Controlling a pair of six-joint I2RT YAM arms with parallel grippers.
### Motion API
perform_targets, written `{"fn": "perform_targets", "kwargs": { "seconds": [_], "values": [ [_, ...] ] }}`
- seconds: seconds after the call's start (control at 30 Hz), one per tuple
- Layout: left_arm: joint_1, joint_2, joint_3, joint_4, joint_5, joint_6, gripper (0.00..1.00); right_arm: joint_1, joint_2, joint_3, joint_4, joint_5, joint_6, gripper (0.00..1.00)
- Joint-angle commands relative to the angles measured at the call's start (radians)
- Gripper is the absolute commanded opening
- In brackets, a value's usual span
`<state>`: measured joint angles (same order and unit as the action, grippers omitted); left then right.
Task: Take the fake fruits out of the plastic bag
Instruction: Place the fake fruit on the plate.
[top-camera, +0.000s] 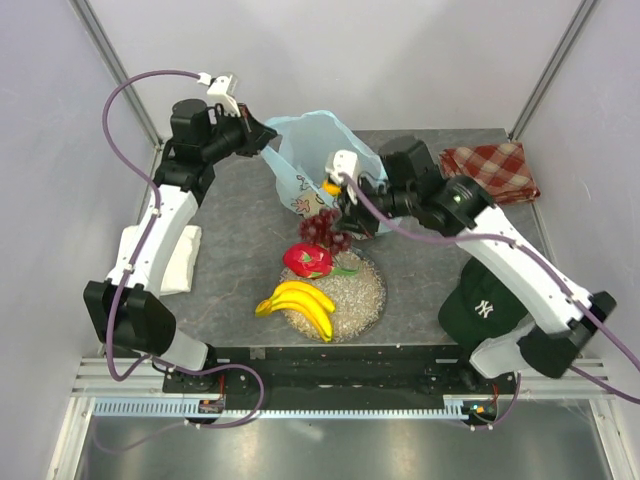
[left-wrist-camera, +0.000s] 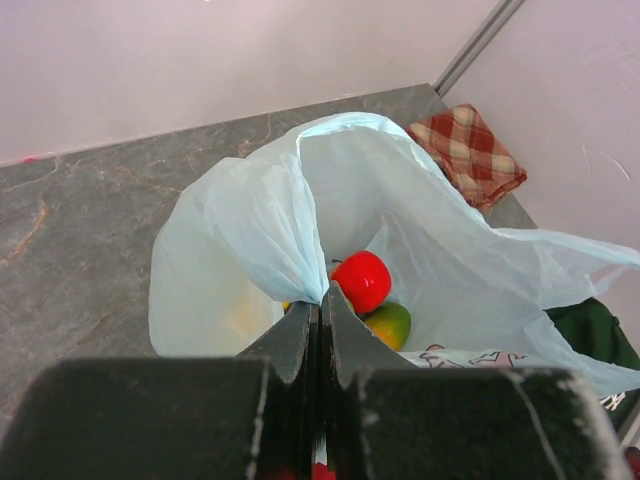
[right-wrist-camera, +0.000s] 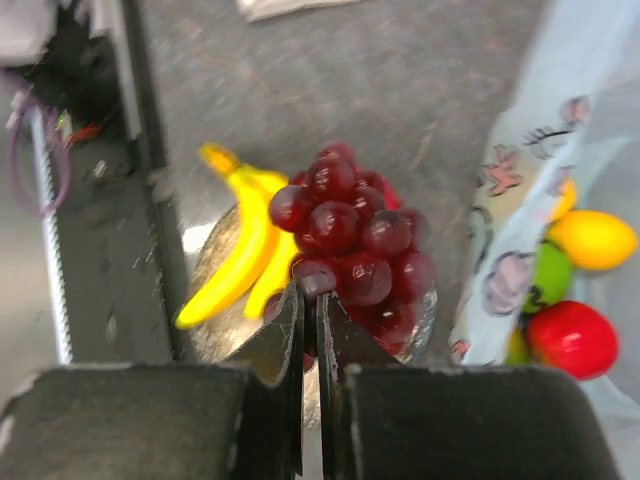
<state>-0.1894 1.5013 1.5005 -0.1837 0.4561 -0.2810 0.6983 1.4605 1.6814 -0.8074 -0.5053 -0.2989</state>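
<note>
Our right gripper (right-wrist-camera: 310, 300) is closed on the lower edge of the grapes (right-wrist-camera: 350, 240) and holds the bunch in the air just over the far side of the round dish (top-camera: 368, 300), where the bananas (top-camera: 297, 303) and the dragon fruit (top-camera: 308, 260) lie. Our left gripper (left-wrist-camera: 321, 300) is pinched shut on a fold of the bag (left-wrist-camera: 250, 230) at its rim, which holds the mouth up and open. The biggest danger, as we judge it, is the hold on the grapes. Only the edge of a glossy bunch sits between the fingertips, so a jolt could let it slip, fall and roll off the dish. Next comes the thin plastic in our left pinch: if it slides out or tears, the bag may sag over the apple (left-wrist-camera: 362, 280), the mango (left-wrist-camera: 390, 323) and the yellow piece (right-wrist-camera: 592, 238) inside and close them off. A smaller worry is our right arm, which works close to the bag wall and could catch it and drag it. Least of all, the dish is crowded on its left side, so grapes set down on the dragon fruit might nudge it over the rim.
</note>
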Motion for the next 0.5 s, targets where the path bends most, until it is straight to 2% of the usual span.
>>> {"fn": "perform_targets", "kwargs": {
  "seconds": [0.0, 0.2, 0.47],
  "values": [
    [-0.001, -0.026, -0.019, 0.018, -0.002, 0.012, 0.02, 0.067, -0.126, -0.109, -0.125, -0.020, -0.187, 0.00],
    [-0.001, -0.056, -0.040, 0.016, 0.001, 0.022, 0.02, 0.141, -0.207, -0.332, -0.170, 0.036, -0.315, 0.00],
    [0.001, -0.118, -0.089, 0.010, 0.003, 0.046, 0.02, 0.164, -0.220, -0.548, 0.010, 0.125, -0.278, 0.00]
  ]
}}
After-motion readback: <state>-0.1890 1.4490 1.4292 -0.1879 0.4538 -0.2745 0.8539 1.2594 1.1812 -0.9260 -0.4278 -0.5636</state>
